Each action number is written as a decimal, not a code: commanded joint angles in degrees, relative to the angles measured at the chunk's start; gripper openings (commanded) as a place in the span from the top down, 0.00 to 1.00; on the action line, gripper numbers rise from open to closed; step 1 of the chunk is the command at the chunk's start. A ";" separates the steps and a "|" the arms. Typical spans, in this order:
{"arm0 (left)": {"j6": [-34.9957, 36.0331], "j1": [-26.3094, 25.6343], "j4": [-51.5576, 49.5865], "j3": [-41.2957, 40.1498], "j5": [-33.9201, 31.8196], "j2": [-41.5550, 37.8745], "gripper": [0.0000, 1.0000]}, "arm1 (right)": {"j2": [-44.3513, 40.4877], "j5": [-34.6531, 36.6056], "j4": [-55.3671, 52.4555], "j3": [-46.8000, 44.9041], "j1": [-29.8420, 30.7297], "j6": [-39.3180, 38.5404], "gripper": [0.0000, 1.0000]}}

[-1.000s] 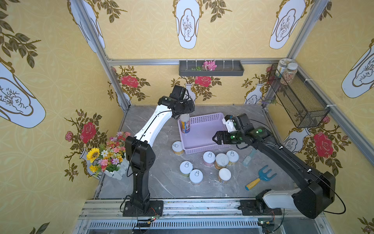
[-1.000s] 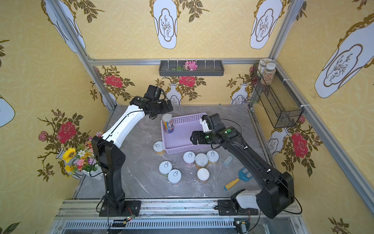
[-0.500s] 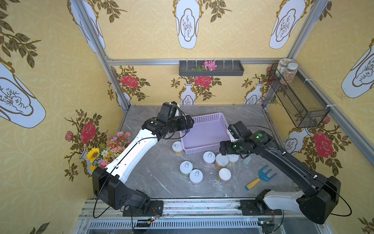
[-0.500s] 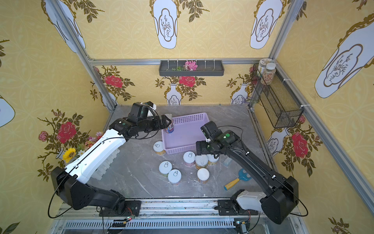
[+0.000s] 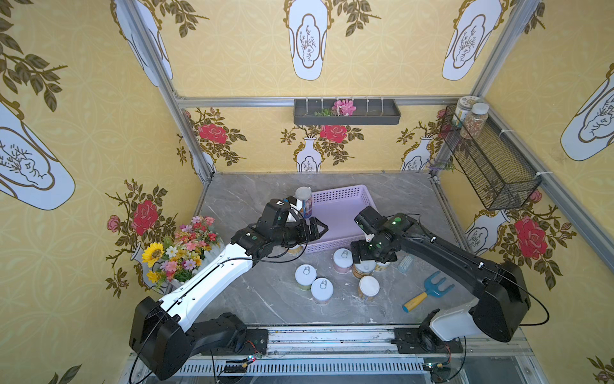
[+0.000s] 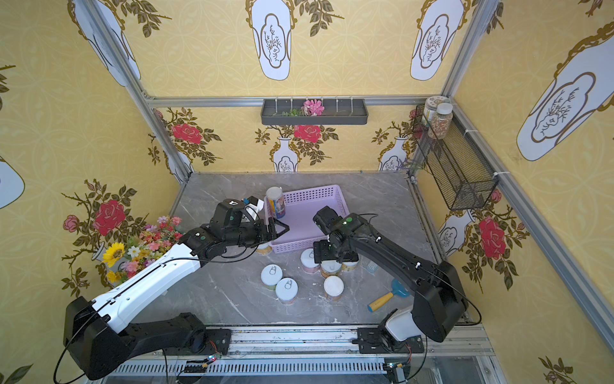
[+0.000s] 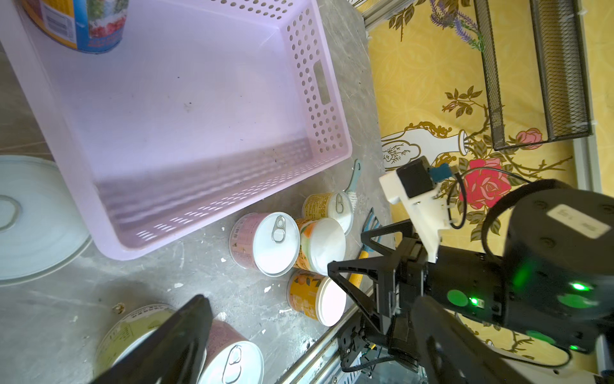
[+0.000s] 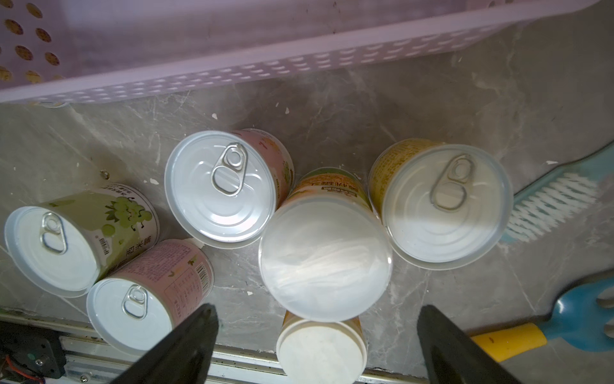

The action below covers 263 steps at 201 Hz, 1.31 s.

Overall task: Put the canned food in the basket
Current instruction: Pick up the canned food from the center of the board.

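The lavender basket (image 5: 342,193) holds a tall blue-yellow can (image 5: 304,199) upright in its far left corner. My left gripper (image 5: 315,231) hangs open and empty over the basket's front left edge. One small can (image 5: 294,250) is half hidden under its wrist. Several more cans stand on the table in front of the basket, among them a pink one (image 8: 221,188), a yellow one (image 8: 443,206) and an orange one with a plain top (image 8: 324,259). My right gripper (image 8: 319,345) hovers open above this cluster (image 5: 363,267), holding nothing.
A blue hand rake with a yellow handle (image 5: 428,292) and a pale blue brush (image 5: 404,264) lie right of the cans. A flower bouquet (image 5: 179,252) stands at the table's left edge. A black wire-mesh basket (image 5: 491,163) hangs on the right wall.
My left gripper has drawn back from the tall can toward the basket's front left edge, and its arm has swung low. My right gripper has moved off the basket rim to above the cans.
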 commanded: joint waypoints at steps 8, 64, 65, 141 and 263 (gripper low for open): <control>-1.78 -0.03 0.77 -1.35 1.21 -1.14 0.00 | 2.80 1.04 -1.58 1.34 0.11 1.10 0.03; -0.50 -0.06 -2.91 -1.54 -0.72 -1.82 0.00 | 6.99 2.11 -1.85 2.12 0.04 2.15 0.00; -0.43 -0.04 -3.00 -1.54 -0.75 -1.82 0.00 | 7.05 2.07 -1.81 2.11 0.09 2.14 0.00; 0.49 -0.02 -3.77 -1.23 -1.35 -1.35 0.00 | 10.61 1.46 -1.80 3.34 0.13 1.36 0.10; 1.29 -0.06 -4.28 -0.22 -1.73 -0.16 0.00 | 12.30 0.54 -1.33 2.46 0.14 1.28 0.21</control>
